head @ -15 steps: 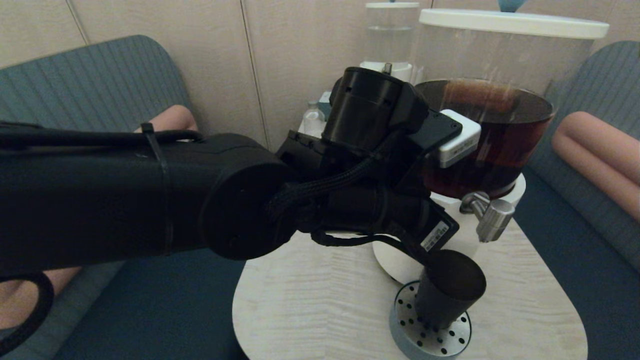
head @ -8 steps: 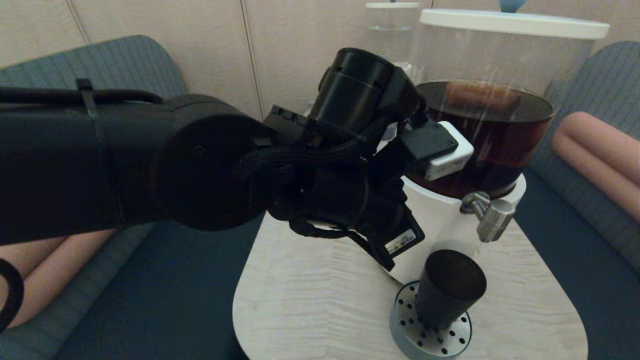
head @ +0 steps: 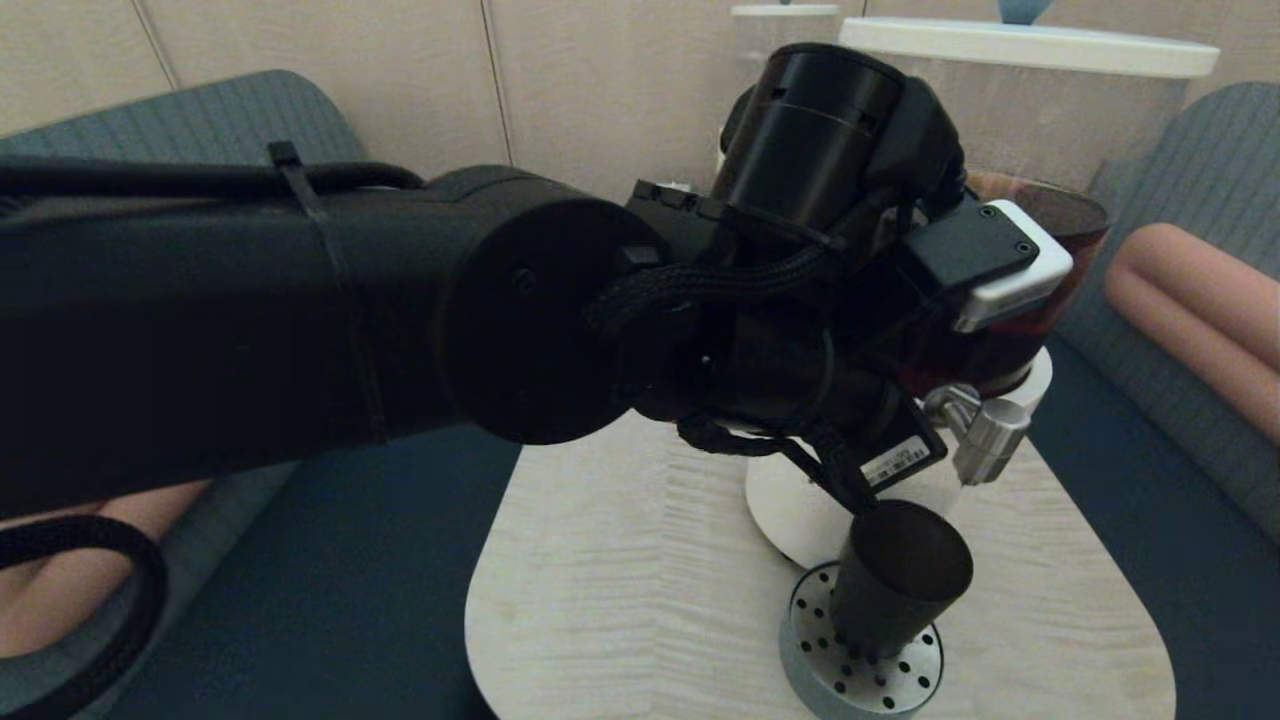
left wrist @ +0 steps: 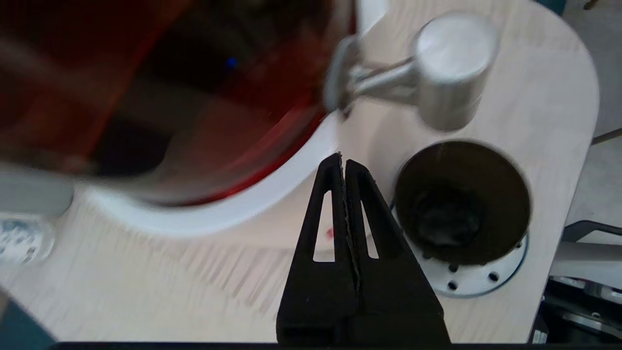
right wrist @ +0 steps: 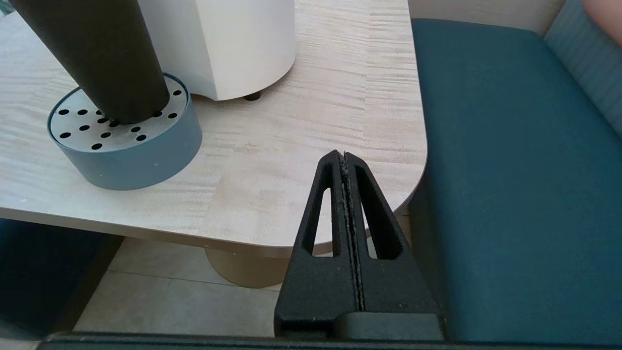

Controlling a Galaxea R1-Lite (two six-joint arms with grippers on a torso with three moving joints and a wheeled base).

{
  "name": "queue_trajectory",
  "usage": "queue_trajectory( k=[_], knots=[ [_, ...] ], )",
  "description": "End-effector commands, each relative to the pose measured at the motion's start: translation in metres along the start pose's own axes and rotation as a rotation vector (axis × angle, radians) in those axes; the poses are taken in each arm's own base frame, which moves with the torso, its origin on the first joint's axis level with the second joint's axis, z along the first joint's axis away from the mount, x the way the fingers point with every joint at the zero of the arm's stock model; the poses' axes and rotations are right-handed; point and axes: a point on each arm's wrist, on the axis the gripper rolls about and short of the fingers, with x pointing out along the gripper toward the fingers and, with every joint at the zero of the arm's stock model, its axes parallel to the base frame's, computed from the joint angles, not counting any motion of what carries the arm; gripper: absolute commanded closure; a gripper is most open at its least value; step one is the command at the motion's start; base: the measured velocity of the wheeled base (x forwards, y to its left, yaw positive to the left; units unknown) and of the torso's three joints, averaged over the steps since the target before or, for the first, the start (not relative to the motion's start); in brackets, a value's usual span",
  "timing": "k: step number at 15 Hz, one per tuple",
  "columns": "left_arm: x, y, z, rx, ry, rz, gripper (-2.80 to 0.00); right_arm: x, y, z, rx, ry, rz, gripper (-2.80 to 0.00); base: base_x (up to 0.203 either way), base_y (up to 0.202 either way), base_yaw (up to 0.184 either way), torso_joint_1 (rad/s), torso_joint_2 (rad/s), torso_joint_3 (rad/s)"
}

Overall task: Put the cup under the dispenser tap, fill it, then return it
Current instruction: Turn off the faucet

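I see the cup (head: 900, 578) upright on the perforated drip tray (head: 862, 668) near the table's (head: 620, 600) front edge, right below the dispenser tap (head: 985, 438). My left gripper (left wrist: 344, 160) hangs above, beside the cup's rim, fingers pressed together, holding nothing. Right gripper (right wrist: 343, 158) parked off the table's corner, pressed together too.

Matte black left arm (head: 250, 330), thick cylindrical links. Black zip tie (head: 330, 290) binding smooth cable along top. Braided cable sleeve (head: 720, 285) at wrist. White-edged camera module (head: 1000, 265), two screws. White barcode label (head: 893, 462). Black triangular slotted fingers (left wrist: 347, 243), (right wrist: 347, 243).
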Motion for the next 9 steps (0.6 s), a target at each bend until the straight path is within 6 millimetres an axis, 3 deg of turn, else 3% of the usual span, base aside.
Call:
queue_trajectory(
  k=[1, 9],
  knots=[
    [0.0134, -0.0066, 0.0006, 0.009, 0.002, -0.016, 0.00, 0.0000, 0.0000, -0.0001, 0.000, 0.001, 0.001, 0.00, 0.000, 0.000, 0.000, 0.000, 0.00, 0.000],
    [0.0179, -0.0089, 0.0010, 0.011, -0.006, -0.015, 0.00, 0.0000, 0.0000, -0.0001, 0.000, 0.001, 0.001, 0.00, 0.000, 0.000, 0.000, 0.000, 0.00, 0.000]
  ],
)
